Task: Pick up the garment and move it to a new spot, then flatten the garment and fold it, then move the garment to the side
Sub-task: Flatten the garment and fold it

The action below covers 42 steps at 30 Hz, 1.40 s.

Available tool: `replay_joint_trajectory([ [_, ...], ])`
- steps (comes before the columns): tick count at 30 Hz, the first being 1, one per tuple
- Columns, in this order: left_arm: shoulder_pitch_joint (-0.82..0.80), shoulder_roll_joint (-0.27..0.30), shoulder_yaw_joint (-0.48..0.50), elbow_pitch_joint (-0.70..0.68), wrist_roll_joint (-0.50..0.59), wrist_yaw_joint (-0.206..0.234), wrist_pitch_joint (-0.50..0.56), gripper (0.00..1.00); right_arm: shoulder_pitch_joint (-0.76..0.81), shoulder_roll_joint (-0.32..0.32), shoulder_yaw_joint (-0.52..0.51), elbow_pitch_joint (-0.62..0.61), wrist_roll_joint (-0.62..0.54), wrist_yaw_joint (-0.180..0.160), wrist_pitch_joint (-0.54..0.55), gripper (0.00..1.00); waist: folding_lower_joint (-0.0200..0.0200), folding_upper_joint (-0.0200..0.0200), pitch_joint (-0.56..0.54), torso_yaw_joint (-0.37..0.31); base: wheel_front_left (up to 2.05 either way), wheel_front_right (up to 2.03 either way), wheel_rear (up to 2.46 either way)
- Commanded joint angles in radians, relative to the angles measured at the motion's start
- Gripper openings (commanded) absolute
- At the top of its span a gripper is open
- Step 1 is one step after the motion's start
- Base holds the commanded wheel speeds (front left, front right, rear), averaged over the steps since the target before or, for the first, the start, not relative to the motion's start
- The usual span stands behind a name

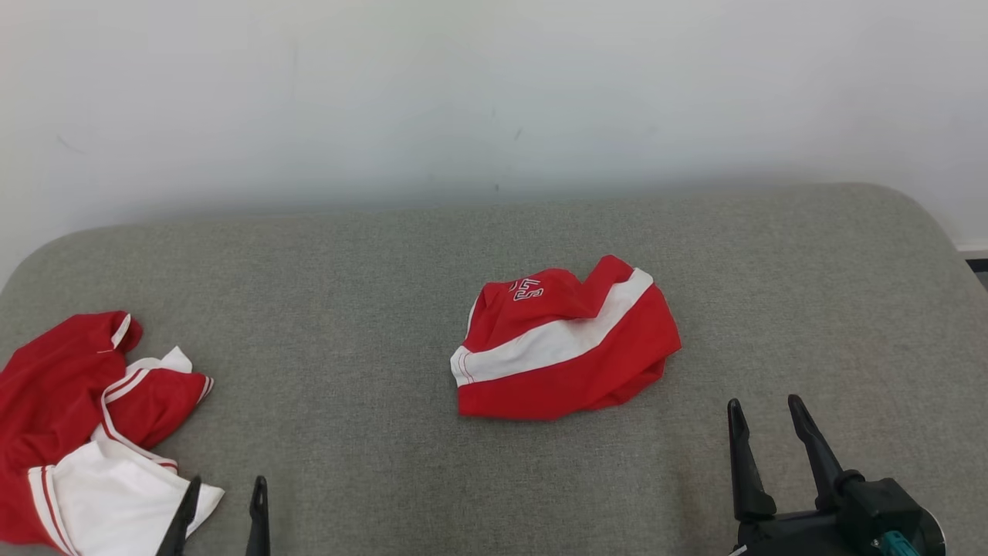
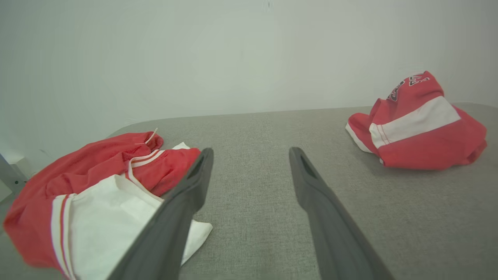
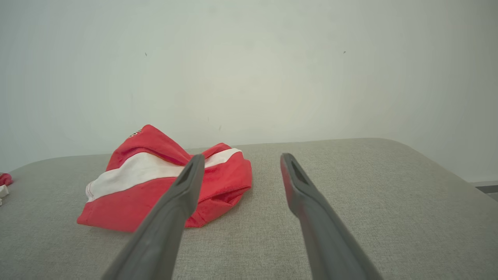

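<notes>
A red garment (image 1: pixel 563 363) with a broad white band and white lettering lies bunched up in the middle of the grey padded surface (image 1: pixel 370 309). It shows at the right of the left wrist view (image 2: pixel 420 128) and left of centre in the right wrist view (image 3: pixel 128 202). My right gripper (image 1: pixel 764 401) stands open at the lower right, a short way to the right of and nearer than the garment, touching nothing (image 3: pixel 242 155). My left gripper (image 1: pixel 226 483) is open at the lower left, empty (image 2: pixel 252 149).
A second red and white garment (image 1: pixel 69 401) lies in a loose heap at the surface's left edge, right beside my left gripper's left finger (image 2: pixel 89 182). A pale wall (image 1: pixel 494 93) rises behind the surface. Its corners are rounded and its right edge drops off.
</notes>
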Motion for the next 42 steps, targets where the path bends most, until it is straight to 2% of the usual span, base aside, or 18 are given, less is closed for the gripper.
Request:
replay_joint_trajectory([
  [1,0.007,0.000,-0.004,0.021,0.002,-0.004,-0.003,1.00,0.014,0.002,0.002,0.005,-0.005,0.001,-0.001,1.00,0.0001,0.0000,-0.004,0.001,0.00,0.00,0.00],
  [9,-0.002,-0.012,-0.014,0.066,0.004,-0.016,-0.003,1.00,0.022,0.002,0.007,0.018,-0.018,0.001,-0.001,1.00,0.0001,0.0000,-0.015,-0.001,0.00,0.00,0.00],
  [13,-0.017,0.004,-0.022,0.075,0.024,-0.019,-0.003,1.00,0.025,0.002,0.011,0.017,-0.024,0.001,-0.001,1.00,0.0001,0.0000,-0.017,-0.004,0.00,0.00,0.00],
  [19,-0.030,0.006,-0.006,0.049,0.053,-0.008,-0.003,1.00,0.029,0.002,0.010,0.014,-0.029,0.001,-0.001,1.00,0.0001,0.0000,-0.017,-0.006,0.00,0.00,0.00],
  [42,-0.004,-0.011,0.029,0.042,0.026,-0.003,-0.003,1.00,0.038,0.002,0.013,0.019,-0.032,0.001,-0.001,1.00,0.0001,0.0000,-0.030,-0.006,0.00,0.00,0.00],
])
